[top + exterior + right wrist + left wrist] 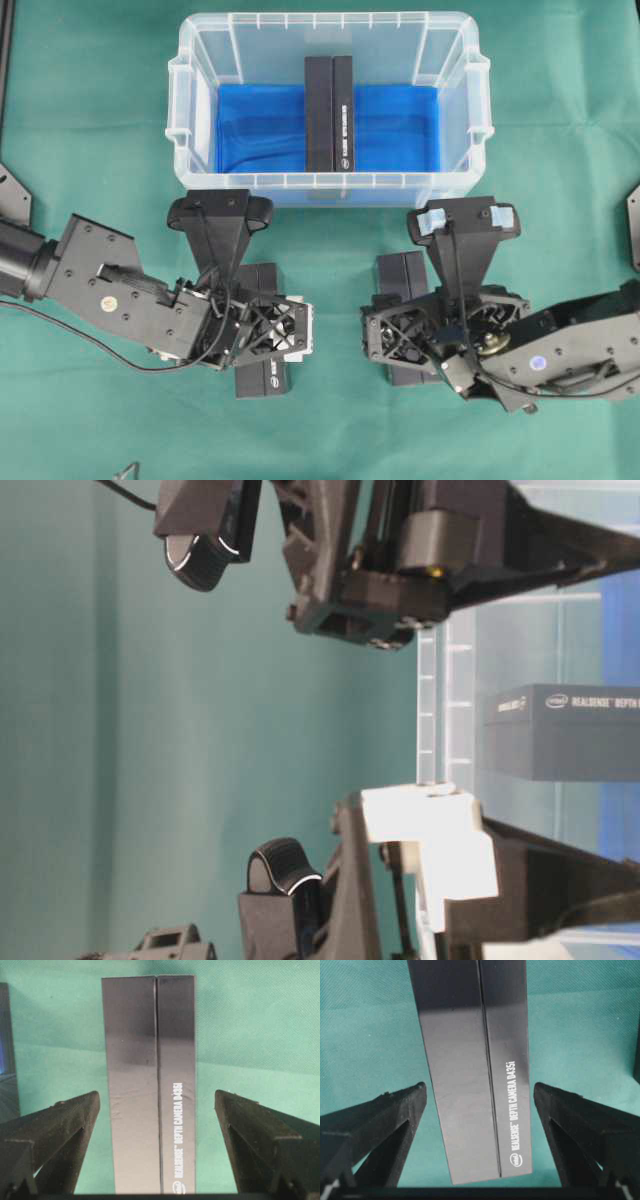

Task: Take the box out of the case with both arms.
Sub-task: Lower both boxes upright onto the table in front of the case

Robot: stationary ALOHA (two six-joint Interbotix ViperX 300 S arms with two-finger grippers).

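on the green cloth (90,130) in front of the case (200,60), the left gripper (480,1102) is hanging released over a black box (470,1070), its fingers (395,1115) standing clear of both sides. inside the case, one more black box (329,113) is sitting on the blue sheet (250,125). the right gripper (157,1107) is likewise spread wide, touching nothing, above another black box (150,1085) on the cloth.
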